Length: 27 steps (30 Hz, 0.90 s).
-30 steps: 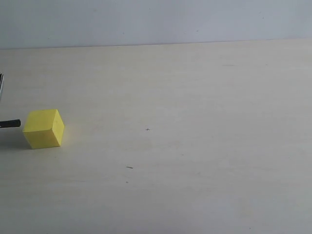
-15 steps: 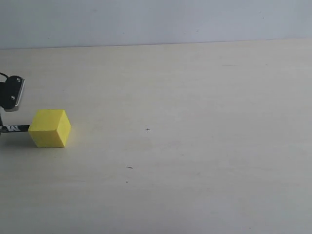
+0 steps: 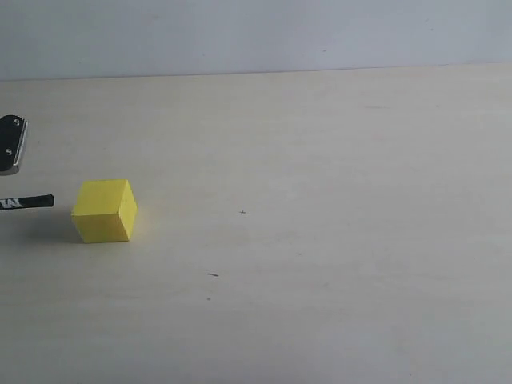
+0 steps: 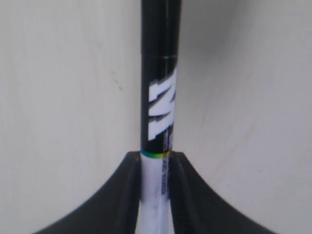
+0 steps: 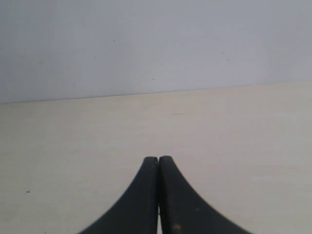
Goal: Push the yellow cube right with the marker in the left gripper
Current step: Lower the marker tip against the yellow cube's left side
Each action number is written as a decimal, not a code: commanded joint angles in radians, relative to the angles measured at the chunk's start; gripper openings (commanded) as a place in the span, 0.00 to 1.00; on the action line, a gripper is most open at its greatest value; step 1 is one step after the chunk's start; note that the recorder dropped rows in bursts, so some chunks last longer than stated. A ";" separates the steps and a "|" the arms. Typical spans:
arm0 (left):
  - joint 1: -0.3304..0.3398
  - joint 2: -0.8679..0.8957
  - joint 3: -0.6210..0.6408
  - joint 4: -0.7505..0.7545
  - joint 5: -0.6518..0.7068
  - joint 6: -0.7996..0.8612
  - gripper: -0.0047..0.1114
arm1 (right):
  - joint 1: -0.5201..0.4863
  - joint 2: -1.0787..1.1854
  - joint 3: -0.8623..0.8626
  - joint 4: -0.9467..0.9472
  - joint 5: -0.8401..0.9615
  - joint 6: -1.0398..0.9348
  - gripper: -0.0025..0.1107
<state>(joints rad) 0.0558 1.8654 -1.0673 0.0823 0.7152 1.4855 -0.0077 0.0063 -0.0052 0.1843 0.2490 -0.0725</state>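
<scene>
The yellow cube (image 3: pixel 104 210) rests on the pale table at the left. The marker (image 3: pixel 28 202) lies level and pokes in from the left edge, its black end pointing at the cube's left face with a small gap between them. Only a silver and black part of the left arm (image 3: pixel 10 144) shows above the marker. In the left wrist view my left gripper (image 4: pixel 156 157) is shut on the marker (image 4: pixel 160 97), with the white barrel between the fingers and the black lettered part reaching out ahead. My right gripper (image 5: pixel 158 159) is shut with nothing in it; the cube is out of that view.
The pale wooden table (image 3: pixel 320 240) stretches right of the cube, bare but for a few tiny dark marks (image 3: pixel 212 274). A light grey wall (image 3: pixel 256 32) stands behind the table's far edge.
The cube has slid to the right across the table, pushed by the marker. The marker tip has followed it rightwards and now stands a little apart from the cube.
</scene>
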 commanded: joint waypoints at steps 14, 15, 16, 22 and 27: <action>-0.205 -0.004 -0.029 -0.069 0.017 0.027 0.04 | -0.003 -0.006 0.005 -0.001 -0.004 -0.005 0.02; -0.205 -0.004 -0.034 -0.069 0.021 0.023 0.04 | -0.003 -0.006 0.005 -0.001 -0.004 -0.005 0.02; -0.202 -0.004 -0.039 -0.069 0.026 0.018 0.04 | -0.003 -0.006 0.005 -0.001 -0.004 -0.005 0.02; -0.103 -0.004 -0.040 -0.060 0.044 0.018 0.04 | -0.003 -0.006 0.005 -0.001 -0.004 -0.005 0.02; -0.065 -0.004 -0.040 -0.060 0.068 0.020 0.04 | -0.003 -0.006 0.005 -0.001 -0.004 -0.005 0.02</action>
<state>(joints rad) -0.0176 1.8654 -1.1011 0.0267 0.7638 1.5105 -0.0077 0.0063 -0.0052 0.1843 0.2490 -0.0725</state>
